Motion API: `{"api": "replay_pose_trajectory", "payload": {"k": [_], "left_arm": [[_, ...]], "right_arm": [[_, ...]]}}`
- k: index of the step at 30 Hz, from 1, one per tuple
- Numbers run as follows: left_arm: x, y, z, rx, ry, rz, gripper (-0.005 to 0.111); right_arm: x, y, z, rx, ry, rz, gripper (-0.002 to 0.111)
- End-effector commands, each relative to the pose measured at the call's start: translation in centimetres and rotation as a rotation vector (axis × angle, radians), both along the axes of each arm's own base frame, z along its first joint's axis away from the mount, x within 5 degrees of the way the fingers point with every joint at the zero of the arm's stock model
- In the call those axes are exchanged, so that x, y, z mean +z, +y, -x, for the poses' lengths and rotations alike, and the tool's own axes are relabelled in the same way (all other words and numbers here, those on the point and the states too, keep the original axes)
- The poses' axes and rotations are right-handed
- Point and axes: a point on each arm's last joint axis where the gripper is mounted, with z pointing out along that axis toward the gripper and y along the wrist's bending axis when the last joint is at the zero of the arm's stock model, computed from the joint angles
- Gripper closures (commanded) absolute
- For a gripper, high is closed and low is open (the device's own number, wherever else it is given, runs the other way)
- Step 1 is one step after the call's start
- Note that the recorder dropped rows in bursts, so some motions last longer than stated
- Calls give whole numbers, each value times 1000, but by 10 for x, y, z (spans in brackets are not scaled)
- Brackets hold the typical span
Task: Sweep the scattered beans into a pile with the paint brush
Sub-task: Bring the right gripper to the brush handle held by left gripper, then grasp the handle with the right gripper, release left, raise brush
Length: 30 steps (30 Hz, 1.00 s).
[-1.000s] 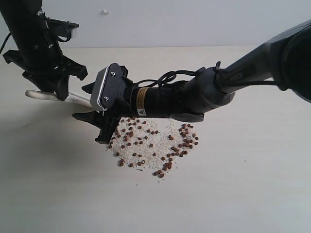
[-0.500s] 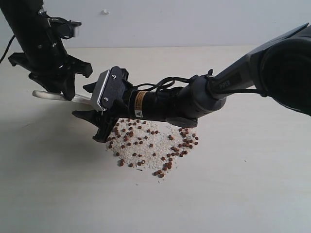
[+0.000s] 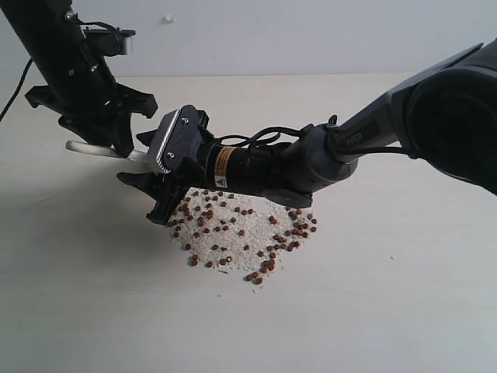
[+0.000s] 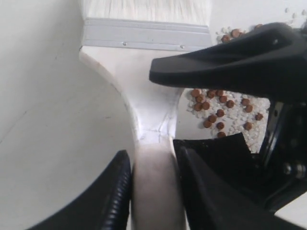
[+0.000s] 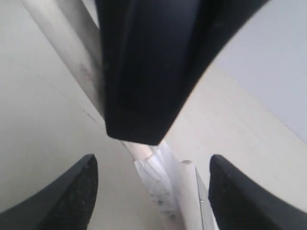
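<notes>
L gripper [image 4: 153, 168] is clamped tight on the paint brush [image 4: 144, 88] handle, brush held in the air above the table, left of the beans [image 3: 233, 230]. R gripper [image 3: 152, 183] is spread wide and empty, straddling the brush w/o touching. R arm [image 3: 311, 159] blocks my ext view of the bristles and the far beans.

Right gripper [image 5: 152, 191]: two black fingertips [image 5: 72, 191] spread wide, one on each side of the paint brush [image 5: 160, 187], neither touching it. Paint brush: pale wooden handle running slantwise over the pale table [image 5: 38, 115], widening toward a thin edge of silver metal band [image 5: 199, 199]; its middle stretch is covered by a large, blurred black part [image 5: 148, 67] close to the lens. Background: plain grey wall [image 5: 273, 72] beyond the table.
</notes>
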Motion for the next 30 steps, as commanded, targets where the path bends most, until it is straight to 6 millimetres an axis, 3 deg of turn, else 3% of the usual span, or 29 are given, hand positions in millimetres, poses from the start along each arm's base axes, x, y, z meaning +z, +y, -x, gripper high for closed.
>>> {"api": "replay_pose_trajectory", "payload": {"k": [1,6,11,15,21,23,27,30], "left_arm": [[4,-1,-3,4,-32,29,107],[4,-2,-3,6,-37,33,107],[4,-2,-4,9,-45,40,107],[4,-2,-4,7,-47,41,107],[5,-4,-5,-28,-57,53,107],[5,-4,-5,-35,-64,59,105],[5,-5,-7,-32,-85,65,91],[6,-6,-11,-24,-134,81,69]], "right_arm": [[-1,1,0,-1,6,-15,46],[0,1,0,0,4,-23,48],[0,1,0,0,4,-23,61],[0,1,0,0,4,-23,74],[0,1,0,-3,5,-24,108],[1,1,-2,-18,-6,-26,108],[1,0,-4,-38,-28,-26,108],[2,0,-4,-35,-53,-17,108]]}}
